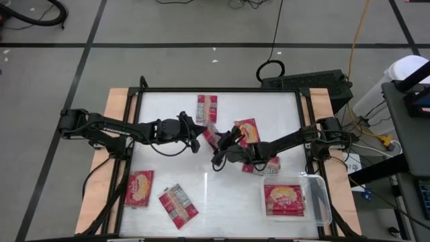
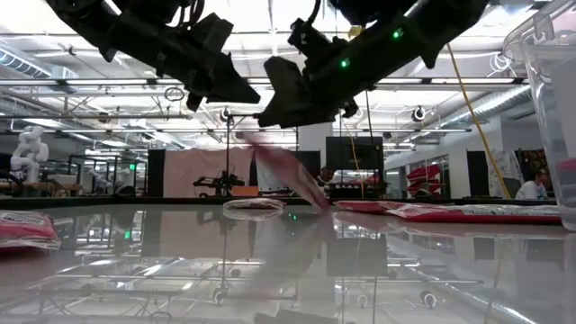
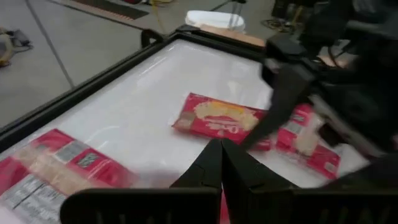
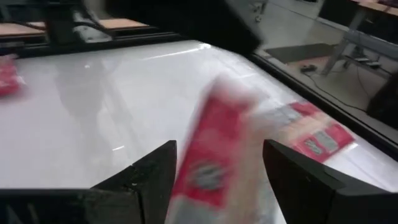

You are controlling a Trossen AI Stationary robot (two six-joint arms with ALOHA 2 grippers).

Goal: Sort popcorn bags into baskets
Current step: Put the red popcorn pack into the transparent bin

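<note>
Overhead: white table [image 1: 168, 161] w/ red popcorn bags scattered.

Left gripper [image 1: 199, 139] at table centre, fingers pressed together, no bag seen between them.

Right gripper [image 1: 220, 149] just beside it, fingers spread wide; blurred, tilted popcorn bag [image 4: 214, 155] standing between them in right wrist view, contact unclear.

Clear basket [image 1: 321, 202] at near-right corner, bag [image 1: 284, 199] lying flat inside.

Two bags [image 1: 139, 188] near-left, apart from basket. One [image 1: 206, 107] at far edge, others mid-table under right arm.
</note>
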